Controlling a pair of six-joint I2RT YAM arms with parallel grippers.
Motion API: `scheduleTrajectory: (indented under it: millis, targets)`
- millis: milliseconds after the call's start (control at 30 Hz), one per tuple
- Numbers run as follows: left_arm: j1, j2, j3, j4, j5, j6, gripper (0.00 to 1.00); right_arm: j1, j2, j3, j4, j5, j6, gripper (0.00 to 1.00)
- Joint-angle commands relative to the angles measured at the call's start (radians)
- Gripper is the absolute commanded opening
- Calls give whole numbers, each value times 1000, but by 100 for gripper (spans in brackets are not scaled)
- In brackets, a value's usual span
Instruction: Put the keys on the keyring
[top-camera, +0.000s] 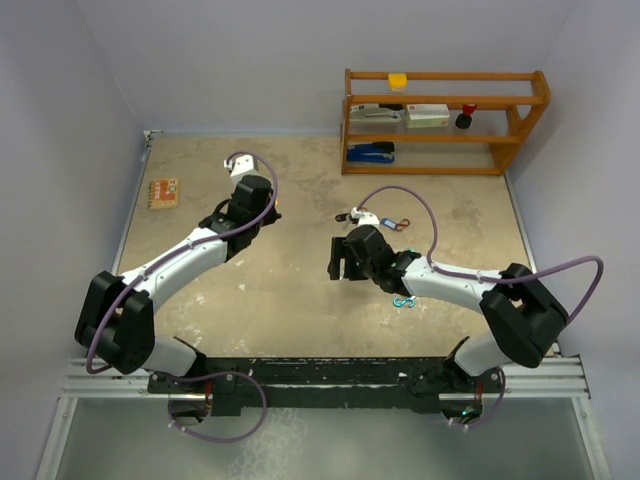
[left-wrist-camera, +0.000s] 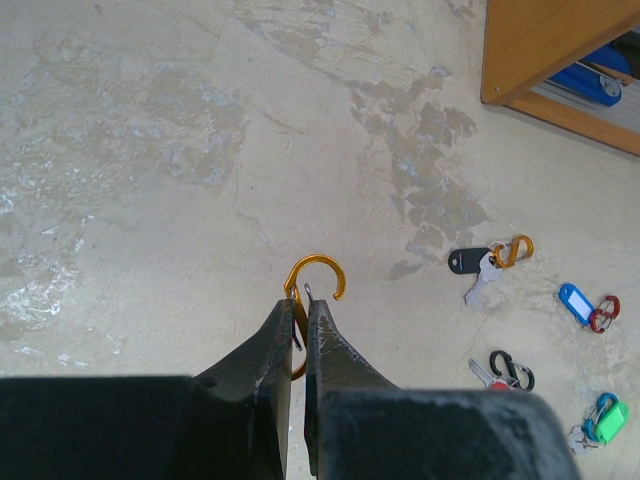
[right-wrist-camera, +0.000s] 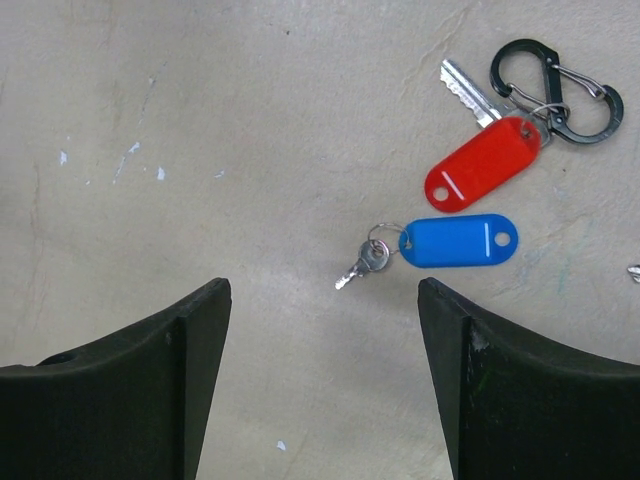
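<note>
The left gripper (left-wrist-camera: 303, 312) is clamped shut on an orange carabiner (left-wrist-camera: 318, 272), whose hook end pokes out past the fingertips. The right gripper (right-wrist-camera: 320, 330) stands wide apart, holding nothing, over the bench (right-wrist-camera: 200, 120). Just beyond its fingertips lies a small silver key (right-wrist-camera: 362, 266) on a split ring with a blue tag (right-wrist-camera: 458, 240). Farther right, a red-tagged key (right-wrist-camera: 468, 88) hangs on a black carabiner (right-wrist-camera: 555, 80).

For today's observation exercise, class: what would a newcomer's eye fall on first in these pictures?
Probably the gold carabiner, pinched in the shut left gripper. Next, the red-tagged key and the blue-tagged key, lying on the table just ahead of the right gripper, whose jaws stand wide open.
</note>
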Motion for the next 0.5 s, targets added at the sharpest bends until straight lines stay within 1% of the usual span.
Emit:
scheduleTrajectory:
  millis: [0,300,467]
  targets:
    - [5,-37,0,27,4,2,0,-1,21,-3,74,-31,20,78]
    - [5,-27,-2,32,4,4,0,-10,54,-5,92,-25,22,78]
    - [5,-24,-3,31,4,4,0,-22,61,-7,67,-8,45,78]
